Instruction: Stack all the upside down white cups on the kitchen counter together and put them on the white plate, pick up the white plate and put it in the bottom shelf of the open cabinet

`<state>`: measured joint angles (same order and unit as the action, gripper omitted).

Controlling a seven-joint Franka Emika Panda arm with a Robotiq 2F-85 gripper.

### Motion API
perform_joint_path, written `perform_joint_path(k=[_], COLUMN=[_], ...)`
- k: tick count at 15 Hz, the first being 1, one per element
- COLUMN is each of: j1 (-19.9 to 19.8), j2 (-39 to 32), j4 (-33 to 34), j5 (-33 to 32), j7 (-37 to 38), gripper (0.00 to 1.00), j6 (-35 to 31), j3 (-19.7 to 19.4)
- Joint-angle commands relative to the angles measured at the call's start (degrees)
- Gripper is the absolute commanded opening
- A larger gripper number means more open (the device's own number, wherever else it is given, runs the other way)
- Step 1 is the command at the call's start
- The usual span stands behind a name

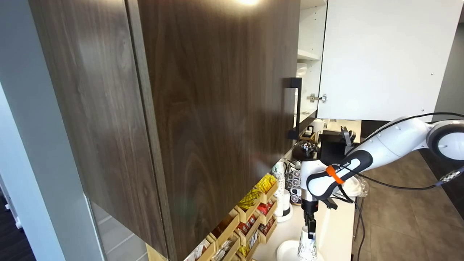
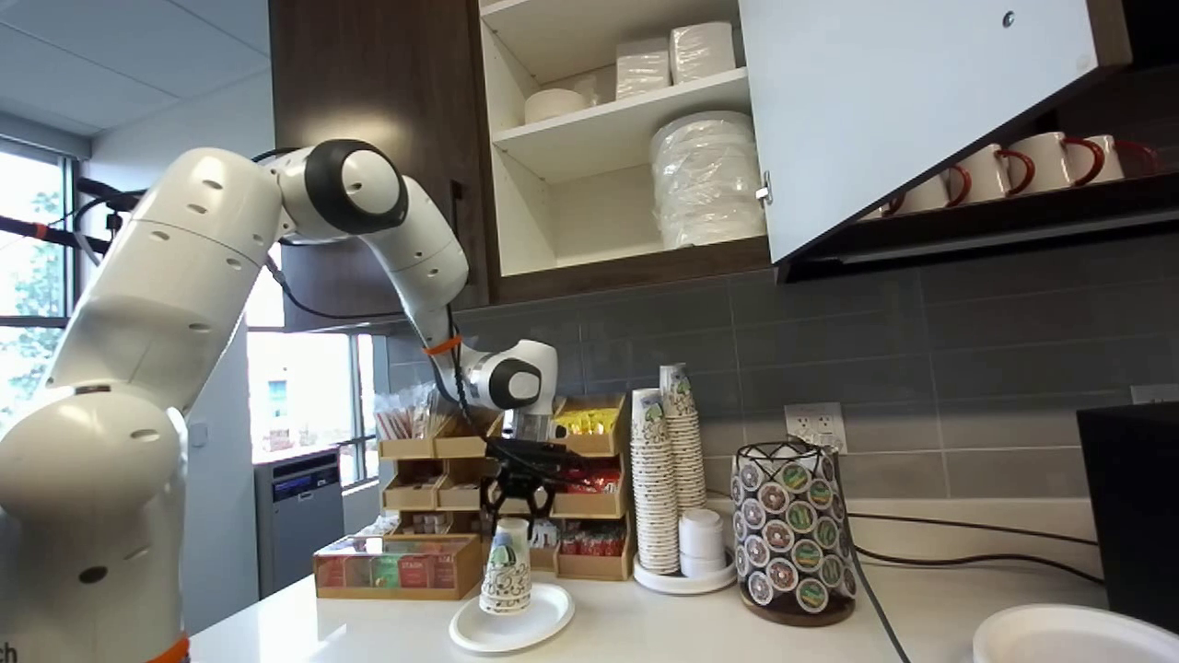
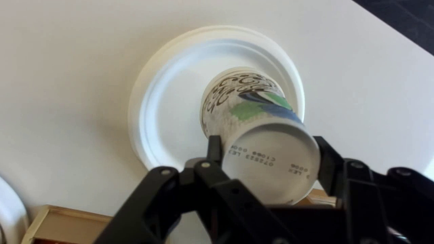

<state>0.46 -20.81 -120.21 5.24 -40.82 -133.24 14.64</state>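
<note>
Smooth and pale, the worktop (image 2: 700, 635) runs beneath a wall of dark grey tiles (image 2: 847, 341). Nearest lies a white dish (image 2: 1068, 637), partly out of frame and well forward of the worktop's wall edge; across from it, the white arm (image 2: 157, 285) rises by the window-side edge and reaches in over the surface. Between front and wall edges sits a white plate (image 3: 179, 112), and just above it, mouth down, hangs a stack of upturned paper cups (image 2: 506, 575), white, printed with dark swirls, green and blue. The pincer (image 3: 268, 149) is clamped on this stack, one black finger against each side of the upper base. Just beside, a wooden tea box (image 2: 468, 569) stands near the window-side edge. Closer to the wall edge come a coffee pod holder (image 2: 799, 615) and two tall cup towers (image 2: 654, 497), and along that edge a tiered snack rack (image 2: 591, 504). Above hangs the open cabinet (image 2: 636, 276), white inside; a plastic-wrapped white pile (image 2: 707, 180) occupies one side of its bottom shelf (image 2: 599, 259), and smaller wrapped packs (image 2: 703, 52) stand on the shelf above (image 2: 636, 109).
</note>
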Motion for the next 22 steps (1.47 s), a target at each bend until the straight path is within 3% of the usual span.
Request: perform_joint_path(k=[1, 7, 9, 13, 17, 22], j1=[0.7, 0.9, 0.2, -1.7, -2.7, -6.8], j2=[-2.6, -6.2, -6.9, -6.4, -5.0, -6.2], j4=[1.9, 4.4, 5.7, 6.9, 6.4, 5.8], j5=[2.6, 1.9, 3.3, 8.2, 10.3, 11.8], j7=[0.1, 2.5, 3.1, 3.7, 4.2, -0.1], gripper=[0.41, 0.41, 0.92, 1.0, 1.0, 1.0], j6=[1.9, -0.9, -0.1, 1.9, 1.3, 2.3], j3=[0.1, -1.0, -0.5, 0.0, -0.7, -1.7])
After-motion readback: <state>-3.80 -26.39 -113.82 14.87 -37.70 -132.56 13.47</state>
